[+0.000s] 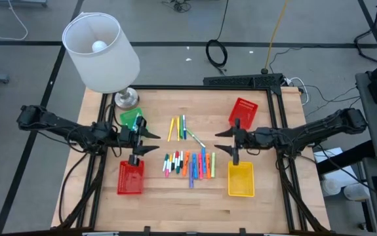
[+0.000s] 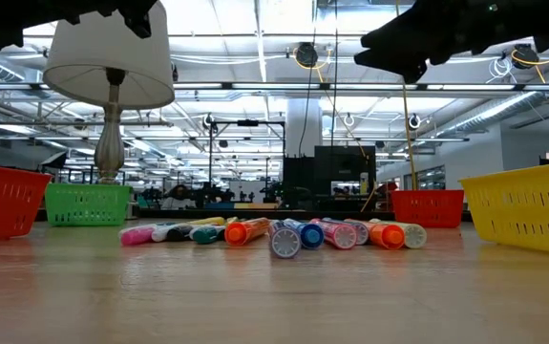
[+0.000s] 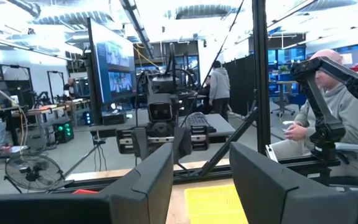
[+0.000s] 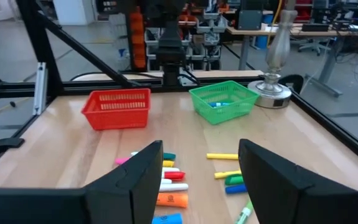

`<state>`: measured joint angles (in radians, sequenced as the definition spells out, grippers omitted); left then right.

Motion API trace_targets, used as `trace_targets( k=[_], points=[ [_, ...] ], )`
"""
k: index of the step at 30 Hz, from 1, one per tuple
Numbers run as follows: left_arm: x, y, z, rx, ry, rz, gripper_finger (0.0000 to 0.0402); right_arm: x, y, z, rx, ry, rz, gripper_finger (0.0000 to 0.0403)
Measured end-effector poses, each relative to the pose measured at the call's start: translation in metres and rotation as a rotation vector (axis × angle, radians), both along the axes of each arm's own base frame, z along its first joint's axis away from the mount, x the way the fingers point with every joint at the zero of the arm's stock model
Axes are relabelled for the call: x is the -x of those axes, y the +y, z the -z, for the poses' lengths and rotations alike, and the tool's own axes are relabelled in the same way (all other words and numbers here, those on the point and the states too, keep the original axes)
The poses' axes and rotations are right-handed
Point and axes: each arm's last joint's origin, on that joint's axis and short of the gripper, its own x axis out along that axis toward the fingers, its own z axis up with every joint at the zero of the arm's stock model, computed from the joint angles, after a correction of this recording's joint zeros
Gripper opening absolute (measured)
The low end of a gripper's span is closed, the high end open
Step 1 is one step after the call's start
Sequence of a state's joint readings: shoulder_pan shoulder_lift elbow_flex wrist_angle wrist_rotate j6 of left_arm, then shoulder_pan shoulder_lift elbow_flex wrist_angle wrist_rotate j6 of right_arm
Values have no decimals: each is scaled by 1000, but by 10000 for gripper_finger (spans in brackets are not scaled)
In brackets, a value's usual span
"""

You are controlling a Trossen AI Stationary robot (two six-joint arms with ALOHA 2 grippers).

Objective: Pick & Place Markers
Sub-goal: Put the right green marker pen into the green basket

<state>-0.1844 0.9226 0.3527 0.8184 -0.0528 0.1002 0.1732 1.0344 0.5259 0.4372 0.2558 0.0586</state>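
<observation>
In the middle of the desk (image 1: 155, 196) the markers (image 1: 189, 162) lie in a loose row, with a few more just beyond them toward the lamp (image 1: 103, 52). The left gripper (image 1: 150, 141) hangs above the wood between the green basket (image 1: 130, 118) and a red basket (image 1: 130, 178), fingers parted and empty. The right gripper (image 1: 223, 141) faces it from above the yellow basket (image 1: 240, 180), fingers spread, holding nothing.

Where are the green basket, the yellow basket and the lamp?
green basket (image 4: 222, 101), right wrist view, on its front mesh wall.
yellow basket (image 1: 240, 180), high view, on its bare floor.
lamp (image 1: 101, 49), high view, on its white shade.
</observation>
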Motion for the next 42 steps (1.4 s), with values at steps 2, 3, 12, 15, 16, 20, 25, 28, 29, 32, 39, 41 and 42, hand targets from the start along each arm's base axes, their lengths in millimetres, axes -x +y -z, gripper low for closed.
trace_targets(
  k=[2,3,12,15,16,20,25,28,29,32,39,41,42],
  points=[
    [0,1,0,-1,1,-5,166,0,2,0,8,-1,-9,197],
    [0,1,0,-1,3,-7,166,0,3,0,13,-3,-13,197],
    [0,2,0,22,8,-4,166,1,4,-1,10,-8,-20,197],
    [0,2,1,22,9,-4,166,1,4,-1,9,-8,-20,197],
    [0,2,1,23,9,-3,166,1,4,-1,9,-8,-20,197],
    [0,2,1,24,9,-3,166,1,4,-1,9,-8,-20,197],
    [0,2,1,24,10,-3,166,1,4,-1,9,-8,-20,197],
    [0,2,1,24,9,-2,166,1,4,-1,9,-8,-20,196],
    [0,2,1,24,10,-2,166,1,4,-1,9,-8,-20,196],
    [0,2,1,24,9,-2,166,1,4,-1,9,-7,-20,196],
    [-1,2,1,24,19,-2,166,0,4,0,-9,-6,-17,196],
    [-1,2,1,26,19,-1,166,-4,5,4,-9,3,-11,196],
    [-1,2,1,26,19,-1,166,-7,5,8,-16,17,-8,196]
  ],
)
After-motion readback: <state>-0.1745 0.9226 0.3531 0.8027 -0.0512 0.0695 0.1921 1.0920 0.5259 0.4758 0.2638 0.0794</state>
